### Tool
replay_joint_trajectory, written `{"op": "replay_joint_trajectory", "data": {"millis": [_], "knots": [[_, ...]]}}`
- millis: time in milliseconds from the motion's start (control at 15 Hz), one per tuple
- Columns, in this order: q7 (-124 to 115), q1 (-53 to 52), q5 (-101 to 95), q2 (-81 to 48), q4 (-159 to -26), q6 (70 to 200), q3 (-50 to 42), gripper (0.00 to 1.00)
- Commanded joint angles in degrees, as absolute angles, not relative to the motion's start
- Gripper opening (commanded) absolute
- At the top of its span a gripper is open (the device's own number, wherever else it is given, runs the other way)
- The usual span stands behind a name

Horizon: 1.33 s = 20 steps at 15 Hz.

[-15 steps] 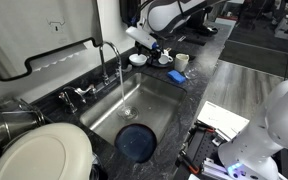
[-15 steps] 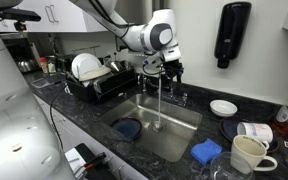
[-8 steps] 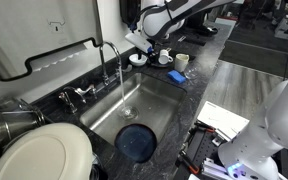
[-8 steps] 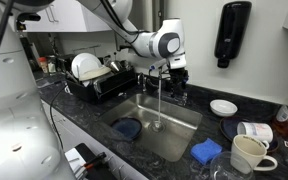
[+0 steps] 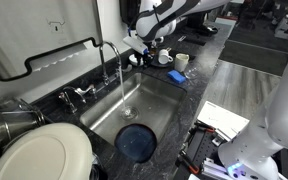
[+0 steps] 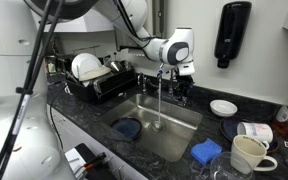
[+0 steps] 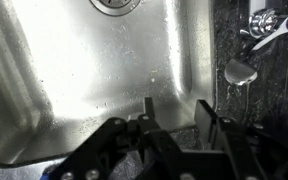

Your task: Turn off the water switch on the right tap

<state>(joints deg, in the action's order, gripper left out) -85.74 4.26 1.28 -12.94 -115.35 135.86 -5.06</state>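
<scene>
The right tap [image 5: 110, 58] is a tall chrome gooseneck at the sink's back edge, and in both exterior views water runs from it [image 6: 160, 100] into the sink. In the wrist view the water switch [image 7: 260, 24], a short chrome lever, lies on the dark counter at the upper right, with a rounded chrome piece [image 7: 241, 70] just below it. My gripper [image 7: 176, 110] hangs over the sink's edge, left of the lever and apart from it. Its jaws are partly open with nothing between them. In both exterior views my gripper [image 5: 142, 52] [image 6: 178, 84] sits close beside the tap's base.
A lower chrome tap [image 5: 74, 97] stands further along the sink's back edge. A dark plate [image 5: 136, 142] lies in the steel sink [image 5: 159, 100]. A dish rack [image 6: 94, 78] stands on one side; a blue sponge [image 6: 206, 151], mugs [image 6: 248, 152] and a white bowl [image 6: 223, 107] stand on the counter.
My gripper has shifted sideways along the back of the sink, closer to the tap's base, and its jaws have narrowed from wide open. Water keeps running.
</scene>
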Motion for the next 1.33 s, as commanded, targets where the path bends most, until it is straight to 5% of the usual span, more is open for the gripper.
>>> {"op": "replay_joint_trajectory", "data": {"millis": [0, 133, 267, 1267], "knots": [[-82.9, 4.1, 3.9, -16.6, -111.9, 137.8, -5.6, 0.18], [-81.9, 4.3, 6.2, -17.7, -110.8, 137.9, -5.2, 0.04], [-79.7, 4.6, 9.9, -18.6, -109.6, 136.5, -4.5, 0.00], [-77.6, 3.2, 16.1, -26.5, -104.5, 147.2, -5.9, 0.00]]}}
